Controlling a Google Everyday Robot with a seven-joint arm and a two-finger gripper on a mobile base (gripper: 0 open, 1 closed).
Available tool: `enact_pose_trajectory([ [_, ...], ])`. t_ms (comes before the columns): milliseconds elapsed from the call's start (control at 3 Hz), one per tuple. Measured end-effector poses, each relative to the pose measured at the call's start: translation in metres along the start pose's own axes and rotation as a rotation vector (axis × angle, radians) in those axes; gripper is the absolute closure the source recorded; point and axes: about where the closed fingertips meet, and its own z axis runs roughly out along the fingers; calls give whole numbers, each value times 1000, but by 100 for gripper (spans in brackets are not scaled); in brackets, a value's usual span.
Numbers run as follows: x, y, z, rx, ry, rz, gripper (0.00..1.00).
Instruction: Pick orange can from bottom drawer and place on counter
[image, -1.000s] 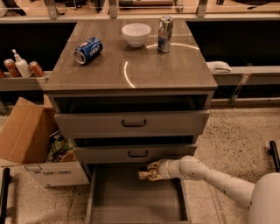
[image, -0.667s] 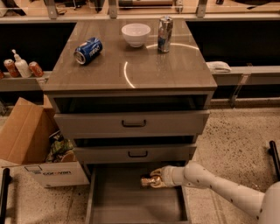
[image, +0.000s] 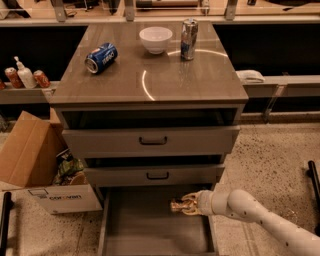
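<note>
The bottom drawer (image: 150, 235) is pulled open at the foot of the grey cabinet, and its flat grey floor shows. My gripper (image: 183, 205) reaches in from the right, low over the drawer's right half, just below the middle drawer front. It is shut on the orange can (image: 179, 205), a small orange-gold can held between the fingers. The counter (image: 150, 75) is the glossy grey-brown top of the cabinet, well above the gripper.
On the counter lie a blue can (image: 101, 57) on its side, a white bowl (image: 155, 39) and a tall silver-and-blue can (image: 188, 32). The top drawer (image: 150, 140) and middle drawer (image: 155, 175) stand slightly open. A cardboard box (image: 40, 165) stands on the floor at the left.
My gripper has risen a little and shifted slightly right. The things on the counter have not moved.
</note>
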Motion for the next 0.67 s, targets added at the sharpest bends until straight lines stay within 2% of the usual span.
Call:
enact_pose_trajectory([
  [333,-24,-29,-30,6,-50,-119,100],
  [667,-28,-26,-29,-8,-62,-131,100],
])
